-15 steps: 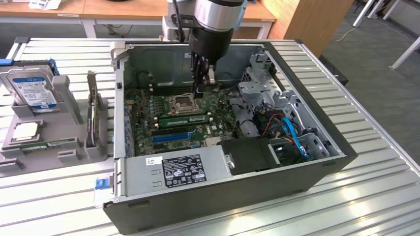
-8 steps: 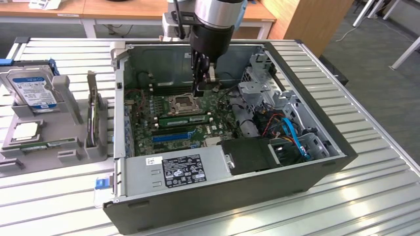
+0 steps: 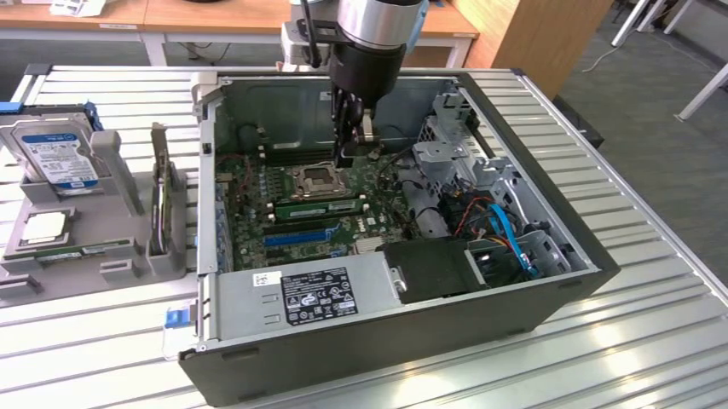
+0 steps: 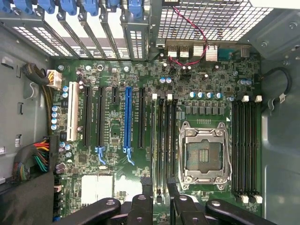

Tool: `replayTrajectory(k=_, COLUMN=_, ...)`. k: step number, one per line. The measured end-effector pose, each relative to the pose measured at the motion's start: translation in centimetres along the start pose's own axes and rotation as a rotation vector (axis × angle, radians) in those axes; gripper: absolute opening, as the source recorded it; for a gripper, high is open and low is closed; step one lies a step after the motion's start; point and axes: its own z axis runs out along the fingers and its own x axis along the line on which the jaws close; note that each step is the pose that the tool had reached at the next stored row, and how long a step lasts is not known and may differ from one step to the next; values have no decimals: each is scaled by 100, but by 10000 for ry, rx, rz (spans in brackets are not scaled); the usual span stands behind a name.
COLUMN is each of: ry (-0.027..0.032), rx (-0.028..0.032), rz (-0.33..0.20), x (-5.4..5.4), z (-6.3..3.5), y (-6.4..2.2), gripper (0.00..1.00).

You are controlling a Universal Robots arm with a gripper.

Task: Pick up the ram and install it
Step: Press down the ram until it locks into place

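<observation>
The gripper, partly open and empty, hangs above the one ram seated beside the one bare processor socket, one blue slot nearby.

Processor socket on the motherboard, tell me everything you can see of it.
The processor socket is a square frame of what looks like silver metal, lying flat on the green motherboard. Its dark centre shows a grid of contacts and holds no chip. Banks of black memory slots run along two opposite sides of it. Nothing rests on it.
</observation>
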Motion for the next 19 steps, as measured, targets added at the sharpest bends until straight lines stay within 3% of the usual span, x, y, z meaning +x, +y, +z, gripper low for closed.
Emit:
replayTrajectory(k=5, ry=0, rx=0, rz=0, x=0, z=0, y=0, gripper=24)
replayTrajectory(k=7, ry=0, rx=0, rz=0, x=0, z=0, y=0, gripper=11)
replayTrajectory(k=8, ry=0, rx=0, rz=0, x=0, z=0, y=0, gripper=10)
replayTrajectory(k=19, ry=-1, rx=-1, rz=-2, x=0, z=-2, y=-18, gripper=10)
